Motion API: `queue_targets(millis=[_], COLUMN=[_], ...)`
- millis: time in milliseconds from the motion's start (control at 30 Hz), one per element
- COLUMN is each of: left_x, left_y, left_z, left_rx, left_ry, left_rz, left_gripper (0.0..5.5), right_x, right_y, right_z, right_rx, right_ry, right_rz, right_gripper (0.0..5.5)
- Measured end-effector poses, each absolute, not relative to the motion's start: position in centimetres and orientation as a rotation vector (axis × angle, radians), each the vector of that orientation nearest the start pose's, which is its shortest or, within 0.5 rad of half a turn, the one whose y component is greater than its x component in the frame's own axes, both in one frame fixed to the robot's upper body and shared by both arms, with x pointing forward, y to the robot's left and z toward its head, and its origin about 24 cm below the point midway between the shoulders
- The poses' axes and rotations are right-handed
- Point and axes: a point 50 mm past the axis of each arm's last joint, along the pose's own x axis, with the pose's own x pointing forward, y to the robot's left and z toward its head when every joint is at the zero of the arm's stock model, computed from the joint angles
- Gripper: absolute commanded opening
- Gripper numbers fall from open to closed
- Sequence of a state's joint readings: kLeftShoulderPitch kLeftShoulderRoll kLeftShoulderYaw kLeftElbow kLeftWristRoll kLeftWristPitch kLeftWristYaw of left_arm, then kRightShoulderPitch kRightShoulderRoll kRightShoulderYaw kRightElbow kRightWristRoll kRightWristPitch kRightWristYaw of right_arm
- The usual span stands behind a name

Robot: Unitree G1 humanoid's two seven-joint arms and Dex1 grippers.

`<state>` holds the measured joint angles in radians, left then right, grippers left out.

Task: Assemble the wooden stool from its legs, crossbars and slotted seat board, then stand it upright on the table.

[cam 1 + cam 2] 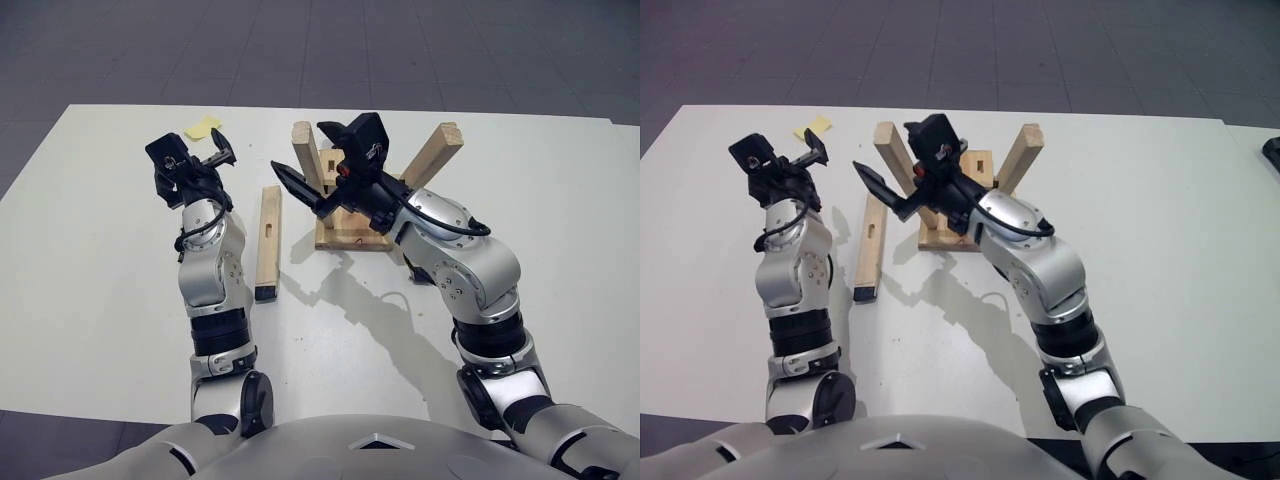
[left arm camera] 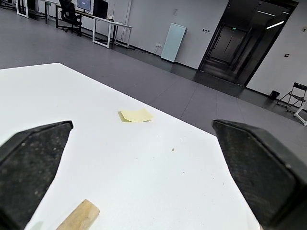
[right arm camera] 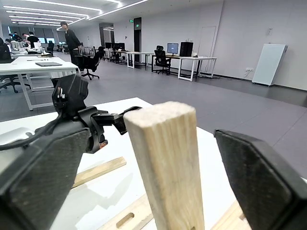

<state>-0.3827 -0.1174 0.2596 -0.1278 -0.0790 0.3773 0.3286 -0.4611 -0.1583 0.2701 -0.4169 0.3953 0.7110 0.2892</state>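
Your right pincer (image 1: 308,185) is released, its two fingers spread to either side of the top of the left-hand leg (image 3: 163,167). In the right wrist view there is a gap between the wood and each pad, so it is straddling the leg, not gripping it. That leg stands up from the slotted seat board (image 1: 345,237), which lies flat on the white desk (image 1: 100,250) a little right of centre. It leans slightly outward. The right-hand leg (image 1: 437,152) rises from the far side of the same board and tilts more strongly away to your right. Your right forearm crosses over the near edge of the board. A loose wooden bar (image 1: 267,240) with a slot in its face and a dark near end lies flat on the desk just left of the board, between your two arms. It points away from you and touches neither pincer. Your left pincer (image 1: 210,158) is also released, its fingers wide apart and holding nothing. It hangs above the desk left of the bar's far end, near a yellow note (image 2: 136,115) that lies by the far edge.
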Motion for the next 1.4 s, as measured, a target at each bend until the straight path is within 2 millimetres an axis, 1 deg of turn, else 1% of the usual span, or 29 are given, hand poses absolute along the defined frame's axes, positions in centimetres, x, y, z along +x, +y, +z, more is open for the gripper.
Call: queue_targets(millis=[233,433,500,600,667,733,867,1000,1133,1267,1400], left_x=[30.5,30.5,30.5,30.6,30.6,30.7,30.8,30.9,31.2,31.4,31.9], left_y=[17.0,16.9,16.9,16.9,16.9,16.8,16.6,16.5,16.4,16.1,16.3], left_z=[12.4,12.2,12.2,12.0,11.9,11.8,11.6,11.6,11.8,11.6,11.8], left_rx=[-0.257,-0.252,-0.248,-0.240,-0.234,-0.228,-0.215,-0.195,-0.174,-0.157,-0.131], left_ry=[-0.054,-0.044,-0.039,-0.027,-0.020,-0.014,-0.001,0.010,0.014,0.029,0.031], left_rz=[0.398,0.399,0.395,0.391,0.386,0.378,0.359,0.334,0.307,0.277,0.259], left_gripper=[5.40,5.40,5.40,5.40,5.40,5.40,5.40,5.40,5.40,5.40,5.40], right_x=[26.8,27.3,27.2,27.0,26.8,26.5,25.9,24.8,24.8,25.4,26.2], right_y=[-4.4,-4.4,-4.7,-5.6,-6.9,-8.5,-10.6,-11.6,-12.2,-13.4,-14.0], right_z=[17.3,16.7,16.7,16.7,16.9,17.1,17.7,17.9,18.0,17.9,18.1], right_rx=[0.049,0.067,0.047,0.005,-0.015,-0.069,-0.187,-0.241,-0.268,-0.276,-0.334], right_ry=[-0.046,-0.019,-0.023,-0.028,-0.025,-0.024,-0.025,-0.031,-0.048,-0.054,-0.068], right_rz=[0.858,0.830,0.847,0.911,0.995,1.087,1.210,1.322,1.347,1.358,1.350], right_gripper=[3.05,2.28,2.26,2.19,2.13,2.05,1.93,1.87,1.84,1.74,1.52])
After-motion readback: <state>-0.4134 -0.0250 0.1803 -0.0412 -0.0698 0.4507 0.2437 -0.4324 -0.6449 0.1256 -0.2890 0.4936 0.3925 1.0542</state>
